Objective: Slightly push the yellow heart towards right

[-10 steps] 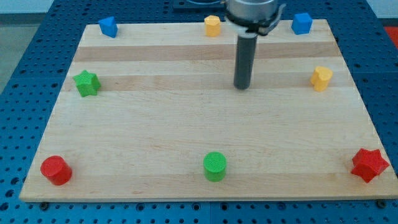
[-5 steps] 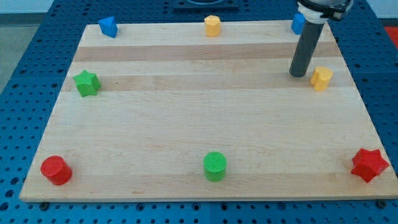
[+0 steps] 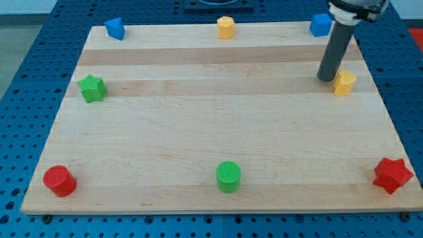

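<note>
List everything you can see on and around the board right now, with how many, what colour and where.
yellow heart: 1, yellow, right side, touching my tip
yellow block: 1, yellow, top edge, middle
blue blocks: 2, blue, top left and top right
green star: 1, green, left side
green cylinder: 1, green, bottom middle
red cylinder: 1, red, bottom left
red star: 1, red, bottom right
wooden board: 1, light wood, centre
my tip: 1, dark, just left of the yellow heart
</note>
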You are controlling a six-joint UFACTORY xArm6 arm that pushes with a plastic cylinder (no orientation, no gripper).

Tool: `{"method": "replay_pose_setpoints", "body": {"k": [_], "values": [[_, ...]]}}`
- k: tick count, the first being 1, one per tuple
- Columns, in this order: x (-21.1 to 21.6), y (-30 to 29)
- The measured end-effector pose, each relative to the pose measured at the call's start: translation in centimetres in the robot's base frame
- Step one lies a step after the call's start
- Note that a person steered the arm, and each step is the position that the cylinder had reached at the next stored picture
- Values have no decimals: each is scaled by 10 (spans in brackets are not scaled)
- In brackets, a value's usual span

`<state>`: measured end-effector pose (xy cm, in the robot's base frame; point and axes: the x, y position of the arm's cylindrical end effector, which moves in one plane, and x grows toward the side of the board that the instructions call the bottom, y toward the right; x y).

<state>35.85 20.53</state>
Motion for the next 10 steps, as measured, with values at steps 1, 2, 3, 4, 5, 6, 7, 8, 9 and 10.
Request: {"method": "replay_pose_setpoints", "body": {"k": [1, 2, 3, 4, 5, 6, 7, 8, 9, 10], "values": [[-30, 9], [-37, 41], [-37, 47], [-37, 47], [-38, 63], [-38, 68], [-36, 69], [-32, 92], [-32, 92], [-34, 92]]}}
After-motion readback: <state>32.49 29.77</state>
